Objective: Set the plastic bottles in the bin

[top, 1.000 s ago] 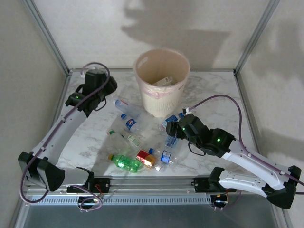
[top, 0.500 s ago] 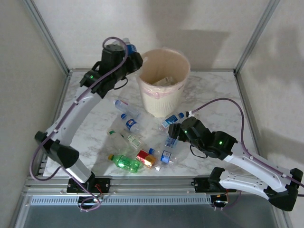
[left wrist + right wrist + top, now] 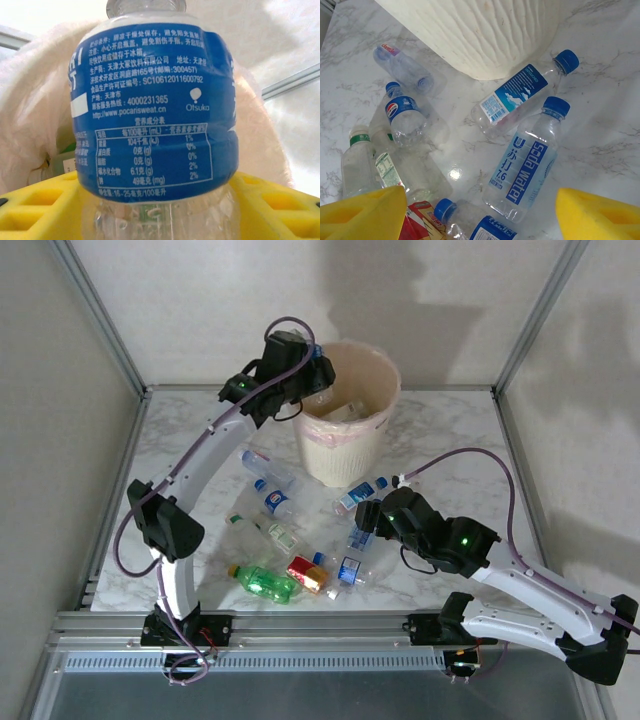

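My left gripper (image 3: 312,372) hangs at the left rim of the cream bin (image 3: 345,445), shut on a clear bottle with a blue label (image 3: 155,110). The yellow pads (image 3: 37,207) press on both sides of the bottle, and the bin's lined rim (image 3: 30,100) lies behind it. My right gripper (image 3: 366,521) is open and high over the loose bottles. Below its fingers lies a clear "soda water" bottle (image 3: 527,170), untouched. Nearby lie another blue-labelled bottle (image 3: 520,97), a Pepsi bottle (image 3: 405,112), a green-capped one (image 3: 365,165), a green bottle (image 3: 262,581) and a red-and-gold one (image 3: 308,572).
Some rubbish sits inside the bin. The bin wall (image 3: 480,30) stands just beyond the right gripper. A clear bottle (image 3: 266,466) lies left of the bin. Metal frame posts (image 3: 100,315) bound the marble table at the back corners.
My left arm has swung up and to the right, carrying the blue-labelled bottle from the air left of the bin to the bin's rim. The right gripper has barely shifted.
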`<act>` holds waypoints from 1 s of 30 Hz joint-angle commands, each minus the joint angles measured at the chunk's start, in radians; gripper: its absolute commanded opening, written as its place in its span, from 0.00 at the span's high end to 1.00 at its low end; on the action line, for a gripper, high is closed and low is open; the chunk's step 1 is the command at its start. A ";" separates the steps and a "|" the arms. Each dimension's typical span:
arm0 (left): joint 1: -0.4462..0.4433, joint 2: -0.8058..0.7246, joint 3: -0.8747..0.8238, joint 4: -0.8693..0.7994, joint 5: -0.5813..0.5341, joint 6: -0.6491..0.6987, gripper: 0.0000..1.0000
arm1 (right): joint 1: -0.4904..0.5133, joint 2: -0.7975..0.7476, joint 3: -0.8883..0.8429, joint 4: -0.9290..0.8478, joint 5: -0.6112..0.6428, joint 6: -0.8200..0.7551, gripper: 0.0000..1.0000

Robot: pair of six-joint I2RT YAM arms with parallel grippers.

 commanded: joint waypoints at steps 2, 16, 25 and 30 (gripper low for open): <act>-0.012 0.014 0.038 -0.015 0.009 0.012 0.39 | 0.006 -0.011 -0.011 -0.026 0.016 0.022 0.22; -0.035 -0.027 0.036 0.012 -0.002 0.018 0.18 | 0.005 0.020 -0.005 -0.043 0.028 0.022 0.19; -0.049 -0.114 -0.006 0.028 -0.028 0.036 0.10 | 0.004 0.032 -0.002 -0.037 0.020 0.011 0.13; -0.052 -0.191 -0.044 0.042 -0.036 0.046 0.08 | 0.007 0.043 -0.011 -0.023 0.013 0.004 0.11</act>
